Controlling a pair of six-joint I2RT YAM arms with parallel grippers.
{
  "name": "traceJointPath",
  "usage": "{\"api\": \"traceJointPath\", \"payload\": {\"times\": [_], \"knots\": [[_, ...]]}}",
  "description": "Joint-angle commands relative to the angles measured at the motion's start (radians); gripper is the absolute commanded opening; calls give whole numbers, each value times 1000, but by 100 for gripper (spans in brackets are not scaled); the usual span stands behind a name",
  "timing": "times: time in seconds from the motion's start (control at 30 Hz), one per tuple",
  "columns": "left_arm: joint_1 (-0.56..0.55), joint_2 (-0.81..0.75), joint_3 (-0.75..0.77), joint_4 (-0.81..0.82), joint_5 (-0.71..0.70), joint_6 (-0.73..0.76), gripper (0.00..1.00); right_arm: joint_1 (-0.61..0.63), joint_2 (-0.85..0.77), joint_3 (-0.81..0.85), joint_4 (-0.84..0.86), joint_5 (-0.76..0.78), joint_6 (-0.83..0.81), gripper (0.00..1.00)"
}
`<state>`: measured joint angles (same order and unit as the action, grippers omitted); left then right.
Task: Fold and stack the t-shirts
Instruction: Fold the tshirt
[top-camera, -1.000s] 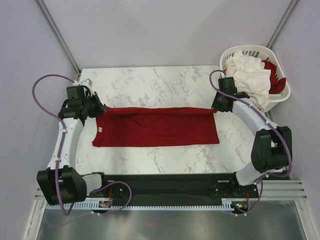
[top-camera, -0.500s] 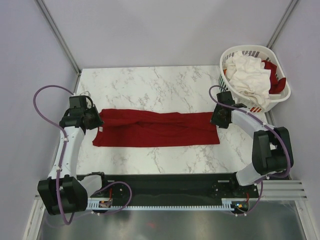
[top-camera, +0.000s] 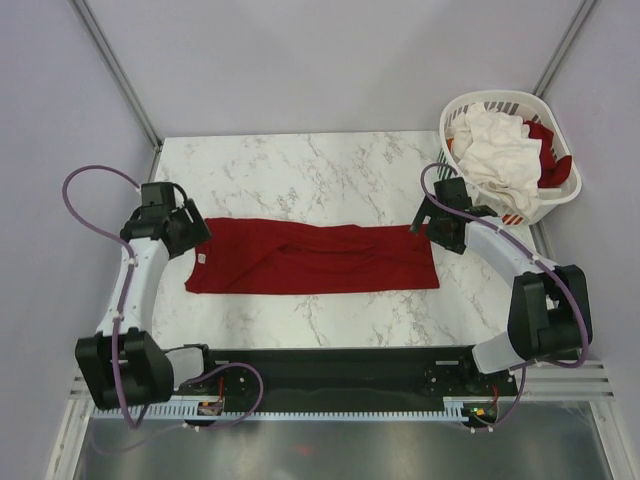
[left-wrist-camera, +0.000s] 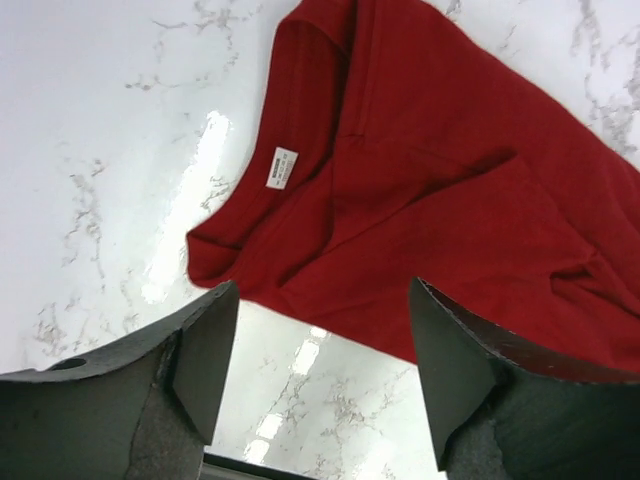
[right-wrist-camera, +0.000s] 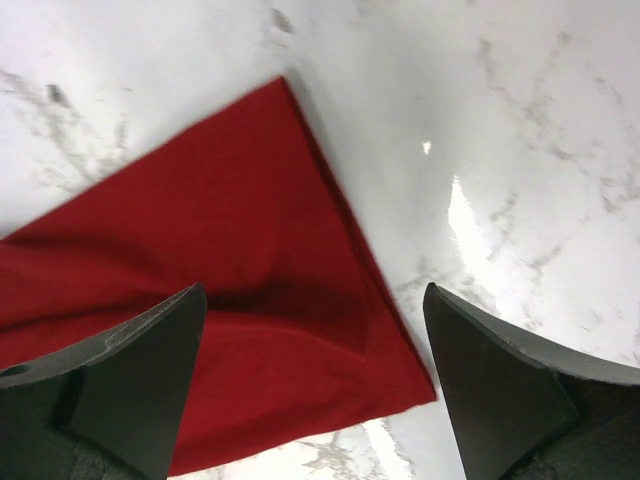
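A dark red t-shirt (top-camera: 315, 257) lies folded into a long band across the marble table, its collar and white label (left-wrist-camera: 281, 167) at the left end. My left gripper (top-camera: 192, 228) hovers open just off that left end; in the left wrist view the cloth (left-wrist-camera: 450, 190) lies ahead of its spread fingers (left-wrist-camera: 205, 355). My right gripper (top-camera: 424, 222) stands open above the shirt's right end, whose corner (right-wrist-camera: 270, 300) shows between its wide fingers. Neither holds anything. More t-shirts, white (top-camera: 497, 147) and dark red (top-camera: 550, 160), sit piled in the basket.
A white slotted basket (top-camera: 455, 108) stands at the table's back right corner, close behind my right arm. The marble table (top-camera: 300, 165) ends in a black rail at the near edge. Grey walls enclose the left, back and right.
Both grippers have let go of the red shirt's upper edge and opened. The raised edge has dropped onto the shirt as a fold. Both arms moved slightly down and toward the near edge.
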<state>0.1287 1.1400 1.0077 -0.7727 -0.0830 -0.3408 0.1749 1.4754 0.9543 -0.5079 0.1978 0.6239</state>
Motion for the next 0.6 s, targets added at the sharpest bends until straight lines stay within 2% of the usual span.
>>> {"api": "traceJointPath", "payload": {"times": [0.0,0.03,0.13,0.33,0.57], "knots": [[3,131,17,64,57,-70,75,34,40,81,46,-40,-10,98],[3,176,17,90,78,-78,70,47,60,90,46,-43,-12,98],[3,219,6,125,115,-99,64,64,91,100,57,-52,-18,97],[3,363,52,161,137,-132,59,84,115,84,97,-104,-30,88],[3,429,40,196,86,-178,51,130,126,54,112,-133,-41,86]]}}
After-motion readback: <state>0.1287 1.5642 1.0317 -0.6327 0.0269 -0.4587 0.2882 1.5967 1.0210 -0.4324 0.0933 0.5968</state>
